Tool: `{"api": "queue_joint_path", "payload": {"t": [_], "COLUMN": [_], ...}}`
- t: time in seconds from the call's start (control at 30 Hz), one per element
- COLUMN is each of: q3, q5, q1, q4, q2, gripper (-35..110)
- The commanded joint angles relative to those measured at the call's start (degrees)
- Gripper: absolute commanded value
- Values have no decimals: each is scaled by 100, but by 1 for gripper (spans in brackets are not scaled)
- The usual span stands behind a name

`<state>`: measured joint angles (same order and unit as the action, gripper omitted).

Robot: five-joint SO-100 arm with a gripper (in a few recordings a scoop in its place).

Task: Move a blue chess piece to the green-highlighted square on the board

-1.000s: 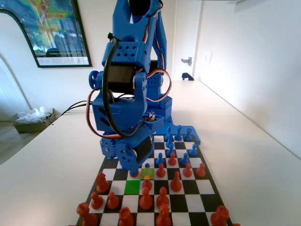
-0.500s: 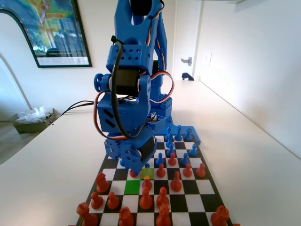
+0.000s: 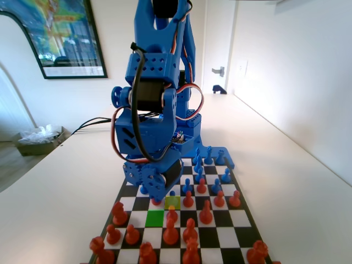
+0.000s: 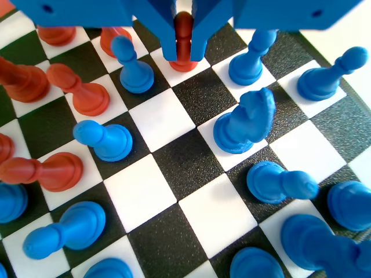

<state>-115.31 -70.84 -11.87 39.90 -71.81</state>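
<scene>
The blue chess piece (image 3: pixel 172 194) is a pawn standing on the yellow-green square (image 3: pixel 172 202) of the board (image 3: pixel 220 220). The same blue pawn (image 4: pixel 133 66) stands just left of the jaws in the wrist view. The green-highlighted square (image 3: pixel 154 218) lies bare one row nearer the camera and one column left. My gripper (image 3: pixel 156 193) hangs low over the board, left of that pawn. Its jaws stand a narrow gap apart (image 4: pixel 183 49), and a red-orange pawn (image 4: pixel 184 36) fills the gap. I cannot tell whether they press on it.
Red-orange pawns (image 3: pixel 171 232) crowd the squares around the green one. A blue knight (image 4: pixel 246 121) and several blue pawns (image 4: pixel 107 142) stand close beneath the wrist. More blue pieces (image 3: pixel 209 157) line the far rows by the arm's base.
The arm has shifted slightly to the right in the fixed view over the last second. No piece has moved.
</scene>
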Motion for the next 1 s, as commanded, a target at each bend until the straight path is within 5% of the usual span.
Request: {"api": "queue_joint_path", "payload": {"t": [0.0,0.4,0.97], "q3": [369,835,1283], "q5": [-53,-316,-1521], "q1": [-88,-439,-2285], "q4": [378,1564,2575], "q2": [-325,-1178,-1459], "gripper": [1,1,1]}}
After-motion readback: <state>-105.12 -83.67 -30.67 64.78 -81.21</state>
